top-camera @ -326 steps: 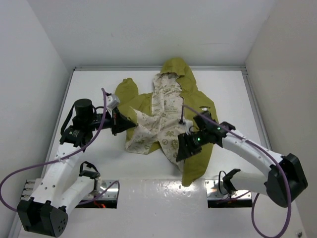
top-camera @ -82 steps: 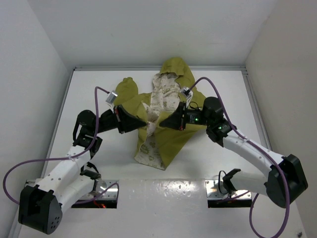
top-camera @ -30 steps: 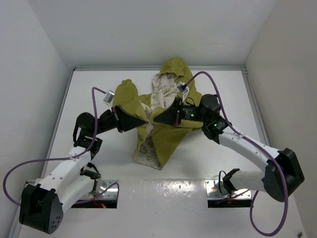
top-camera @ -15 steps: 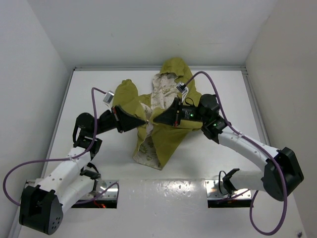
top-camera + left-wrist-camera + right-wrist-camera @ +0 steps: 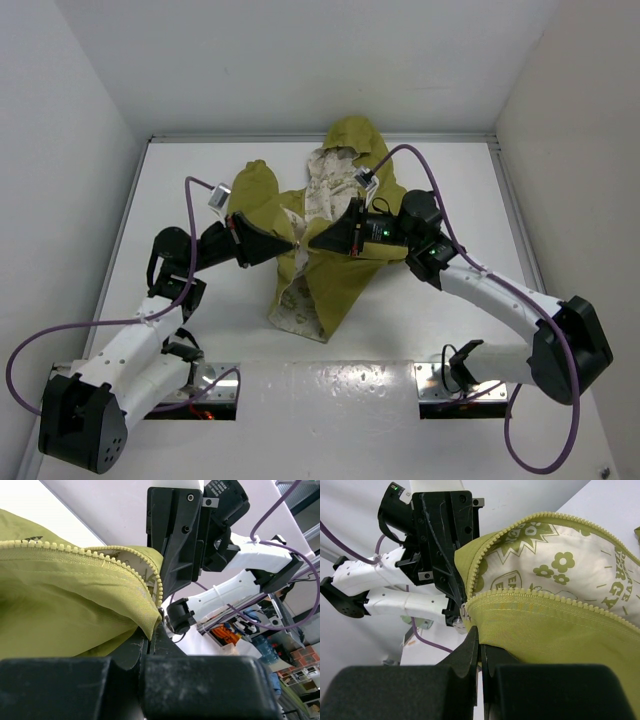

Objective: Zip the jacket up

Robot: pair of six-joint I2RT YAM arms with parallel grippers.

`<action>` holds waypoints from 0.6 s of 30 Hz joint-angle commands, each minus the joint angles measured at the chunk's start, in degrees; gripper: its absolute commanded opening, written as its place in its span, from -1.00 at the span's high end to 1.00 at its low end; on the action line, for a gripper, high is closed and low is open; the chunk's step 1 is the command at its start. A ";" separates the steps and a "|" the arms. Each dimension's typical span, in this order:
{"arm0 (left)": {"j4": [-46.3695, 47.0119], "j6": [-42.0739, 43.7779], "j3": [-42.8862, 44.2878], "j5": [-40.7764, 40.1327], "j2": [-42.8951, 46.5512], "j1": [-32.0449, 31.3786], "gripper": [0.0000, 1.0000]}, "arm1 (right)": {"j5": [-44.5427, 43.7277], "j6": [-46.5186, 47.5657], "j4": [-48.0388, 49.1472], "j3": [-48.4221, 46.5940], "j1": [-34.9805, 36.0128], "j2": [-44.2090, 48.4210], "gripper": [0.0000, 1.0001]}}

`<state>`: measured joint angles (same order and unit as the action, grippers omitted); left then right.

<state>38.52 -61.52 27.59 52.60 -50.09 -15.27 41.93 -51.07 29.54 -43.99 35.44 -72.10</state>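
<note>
The olive-green jacket (image 5: 340, 278) lies in the middle of the table, hood (image 5: 355, 135) at the far end, cream printed lining (image 5: 325, 190) showing. My left gripper (image 5: 294, 245) and right gripper (image 5: 312, 243) meet tip to tip over its front, each shut on one lower zipper edge and holding it raised. In the left wrist view my left gripper (image 5: 150, 637) pinches the green hem (image 5: 75, 610) just under the zipper teeth (image 5: 150, 577). In the right wrist view my right gripper (image 5: 479, 640) pinches the other edge (image 5: 555, 625), with a small metal slider (image 5: 464, 614) at the corner.
A loose sleeve (image 5: 255, 185) lies at the jacket's left. White walls enclose the white table (image 5: 480, 200) on three sides. Purple cables (image 5: 200, 190) arch above both arms. Mounting plates (image 5: 200, 395) sit at the near edge.
Over the last second almost nothing has moved. Compared with the earliest frame, both grippers have come together at the middle, carrying the two front edges so the open jacket is folded closed.
</note>
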 commanded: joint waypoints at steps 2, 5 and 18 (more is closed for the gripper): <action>0.41 2.89 2.46 -0.92 0.69 0.06 1.00 | -0.01 -0.44 3.42 -2.16 0.51 0.03 1.00; -0.20 3.42 2.46 -0.92 0.69 0.06 1.00 | 0.08 -0.52 3.33 -2.16 0.51 -0.06 1.00; -4.06 10.63 6.60 -2.15 1.22 -0.47 1.00 | 2.19 1.76 -3.96 -3.03 2.17 -0.42 1.00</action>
<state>33.23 -54.02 30.74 51.72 -50.04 -15.62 42.00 -50.78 27.35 -44.34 36.56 -72.23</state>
